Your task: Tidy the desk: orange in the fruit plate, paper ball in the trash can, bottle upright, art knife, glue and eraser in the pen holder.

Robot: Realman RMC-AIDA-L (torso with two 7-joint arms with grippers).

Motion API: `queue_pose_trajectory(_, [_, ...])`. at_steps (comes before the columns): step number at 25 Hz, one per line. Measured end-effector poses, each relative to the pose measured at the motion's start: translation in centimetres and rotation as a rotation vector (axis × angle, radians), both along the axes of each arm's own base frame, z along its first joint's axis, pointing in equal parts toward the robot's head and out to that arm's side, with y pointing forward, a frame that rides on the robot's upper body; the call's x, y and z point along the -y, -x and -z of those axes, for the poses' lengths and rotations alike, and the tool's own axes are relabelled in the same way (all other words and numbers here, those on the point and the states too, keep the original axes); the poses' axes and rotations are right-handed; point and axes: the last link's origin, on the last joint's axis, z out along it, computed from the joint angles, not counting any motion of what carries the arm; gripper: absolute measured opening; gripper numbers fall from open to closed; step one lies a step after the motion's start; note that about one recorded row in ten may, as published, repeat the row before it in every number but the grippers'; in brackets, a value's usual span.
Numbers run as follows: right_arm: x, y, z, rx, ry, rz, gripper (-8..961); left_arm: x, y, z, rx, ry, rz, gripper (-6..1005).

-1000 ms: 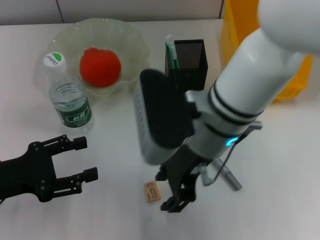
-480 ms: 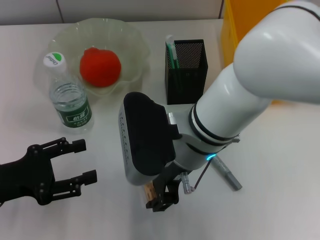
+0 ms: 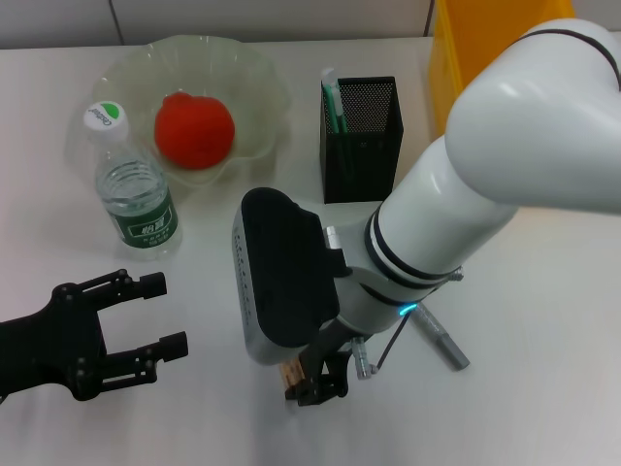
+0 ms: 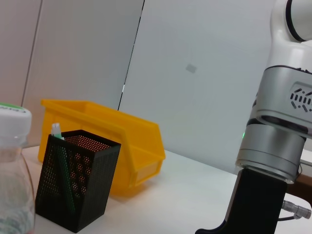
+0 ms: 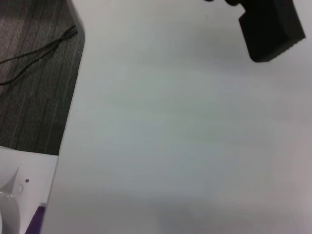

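Observation:
My right gripper (image 3: 313, 382) is down on the table right over the tan eraser (image 3: 289, 372), of which only a corner shows. The grey art knife (image 3: 442, 340) lies just right of that arm. A green glue stick (image 3: 333, 105) stands in the black mesh pen holder (image 3: 361, 146), which the left wrist view also shows as the pen holder (image 4: 75, 187). The orange (image 3: 194, 129) sits in the clear fruit plate (image 3: 262, 73). The bottle (image 3: 136, 194) stands upright. My left gripper (image 3: 153, 313) is open at the front left. Paper ball and trash can are out of view.
A yellow bin (image 3: 456, 68) stands at the back right behind the pen holder, seen too as the yellow bin (image 4: 122, 146). The table's edge (image 5: 68, 122) with dark floor beyond it shows in the right wrist view.
The right arm swung left and down, bringing its gripper from beside the eraser to over it. The left gripper stayed where it was.

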Motion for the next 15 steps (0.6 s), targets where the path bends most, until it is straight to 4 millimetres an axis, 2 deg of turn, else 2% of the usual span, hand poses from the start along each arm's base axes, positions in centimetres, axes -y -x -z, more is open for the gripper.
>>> queue_pose_trajectory(5, [0.3, 0.4, -0.3, -0.019, 0.006, 0.000, 481, 0.0, 0.0, 0.0, 0.000, -0.002, -0.001, 798])
queue_pose_trajectory(6, [0.4, 0.7, -0.6, -0.032, 0.008, 0.005, 469, 0.1, 0.1, 0.0, 0.000, -0.003, -0.002, 798])
queue_pose_trajectory(7, [0.1, 1.5, -1.8, -0.069, -0.005, 0.022, 456, 0.2, 0.2, -0.1, -0.001, -0.003, -0.006, 798])
queue_pose_trajectory(8, [0.1, 1.5, -1.8, -0.069, -0.005, 0.022, 443, 0.2, 0.2, -0.1, 0.000, -0.004, -0.007, 798])
queue_pose_trajectory(9, [-1.2, 2.3, -4.1, -0.130, -0.064, 0.065, 430, 0.3, 0.3, -0.1, 0.000, -0.004, -0.009, 798])
queue_pose_trajectory(10, [-1.2, 2.3, -4.1, -0.130, -0.064, 0.065, 417, 0.3, 0.3, -0.1, 0.000, -0.004, -0.009, 798])
queue_pose_trajectory(11, [-2.1, 2.5, -5.4, -0.169, -0.108, 0.092, 404, 0.3, 0.3, -0.2, 0.000, -0.004, -0.010, 798])
queue_pose_trajectory(12, [-4.3, 2.7, -8.4, -0.268, -0.231, 0.150, 408, 0.4, 0.4, -0.2, -0.001, -0.005, -0.012, 798])
queue_pose_trajectory(13, [-4.3, 2.7, -8.4, -0.268, -0.231, 0.150, 411, 0.4, 0.4, -0.2, -0.001, -0.005, -0.012, 798])
queue_pose_trajectory(15, [-6.4, 2.5, -10.9, -0.364, -0.354, 0.194, 419, 0.5, 0.4, -0.3, -0.001, -0.005, -0.013, 798])
